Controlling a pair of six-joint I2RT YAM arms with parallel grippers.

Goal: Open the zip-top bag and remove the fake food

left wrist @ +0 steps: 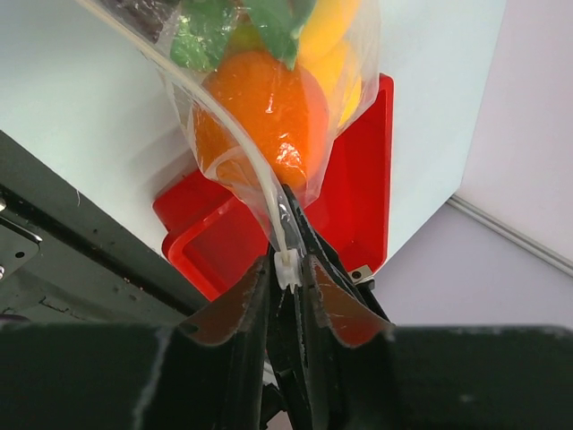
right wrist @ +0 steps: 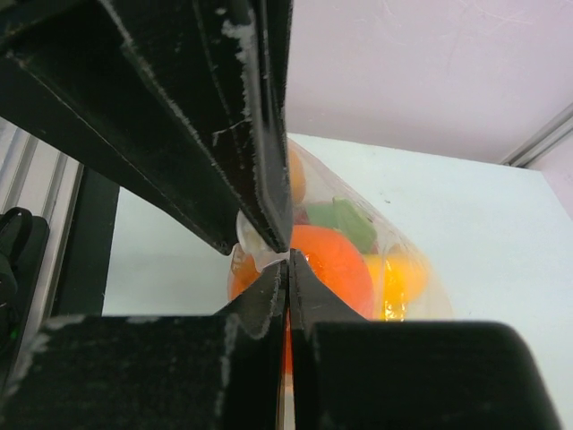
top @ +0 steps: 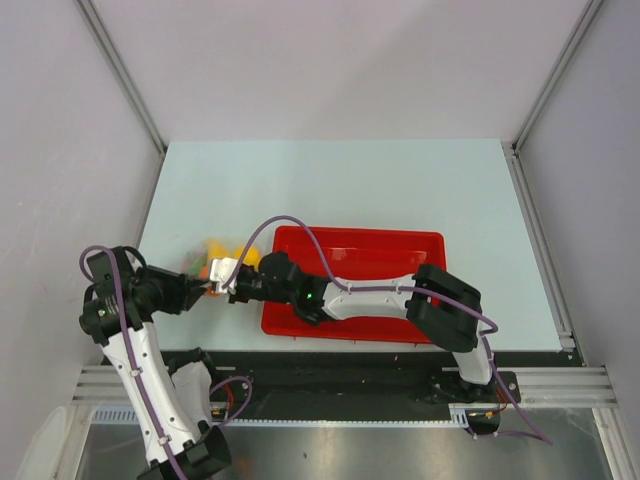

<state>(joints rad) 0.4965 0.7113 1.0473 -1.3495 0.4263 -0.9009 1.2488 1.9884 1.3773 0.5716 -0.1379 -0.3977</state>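
The right pincer (right wrist: 285, 257) pinches the bag (right wrist: 407, 240) by its white zip edge. Inside are an orange (right wrist: 336, 269) and a yellow fruit (right wrist: 403, 274), with the pale surface (right wrist: 483, 215) behind.

Surface: pale, blue-tinted table (top: 400, 190), walled by light panels on three sides.
Tray: one red tray (top: 380, 255) lying flat on the near half of the table, long side parallel to the near edge, right of centre.
Bag: zip-top bag (top: 215, 252) just beyond the tray's left end; it possibly rests on the tabletop, but contact cannot be made out.
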